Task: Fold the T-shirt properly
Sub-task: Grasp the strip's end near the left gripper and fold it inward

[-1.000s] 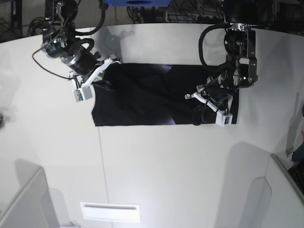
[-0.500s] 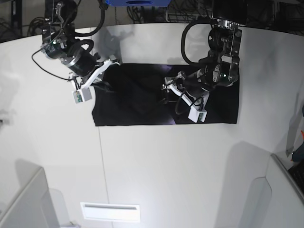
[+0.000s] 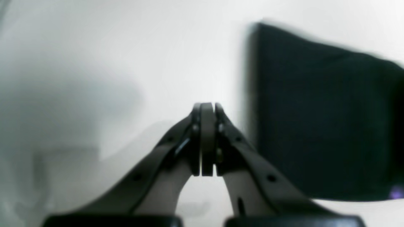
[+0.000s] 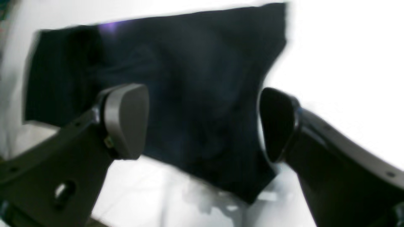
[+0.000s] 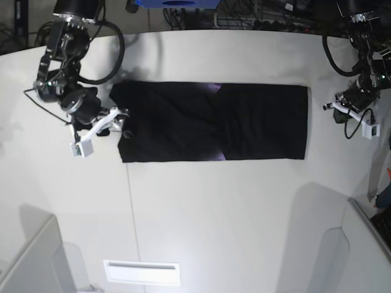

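T-shirt [image 5: 214,122] lies flat as a long black band on the table [image 5: 214,207], untouched. Left fingers [image 3: 206,138] pressed together, off its end; right fingers [image 4: 126,121] spread, empty. Grip both short-end corners evenly before you fold it across.

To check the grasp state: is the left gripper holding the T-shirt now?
No, the left gripper is shut on nothing above the bare table, beside the T-shirt.
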### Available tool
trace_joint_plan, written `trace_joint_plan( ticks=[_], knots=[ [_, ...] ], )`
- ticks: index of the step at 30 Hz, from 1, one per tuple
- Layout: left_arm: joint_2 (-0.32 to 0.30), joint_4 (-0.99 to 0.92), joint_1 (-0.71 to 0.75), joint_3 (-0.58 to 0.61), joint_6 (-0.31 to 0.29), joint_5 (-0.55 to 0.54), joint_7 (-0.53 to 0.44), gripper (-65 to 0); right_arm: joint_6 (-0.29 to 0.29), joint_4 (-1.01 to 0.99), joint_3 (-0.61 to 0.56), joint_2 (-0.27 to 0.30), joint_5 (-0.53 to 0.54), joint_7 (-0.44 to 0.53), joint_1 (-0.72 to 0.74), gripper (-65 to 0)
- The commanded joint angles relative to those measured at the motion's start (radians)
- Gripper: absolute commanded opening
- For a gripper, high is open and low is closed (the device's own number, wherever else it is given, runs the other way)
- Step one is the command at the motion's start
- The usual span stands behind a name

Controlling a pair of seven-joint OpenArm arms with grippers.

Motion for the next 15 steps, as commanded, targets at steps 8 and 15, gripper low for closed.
trace_joint_plan(
  ticks=[8,15],
  knots=[
    [0.036,-0.060,-0.009,-0.034,-0.140,0.208,-0.110,-65.0,0.008,-0.267,0.057,0.011,0.018,0.015,0.124,-15.6],
    [0.119,-0.074,-0.050,-0.034,-0.179,0.341,-0.124,-65.0,0.008,-0.302,-0.012,0.037,0.021,0.057,0.086,-15.6]
  ],
)
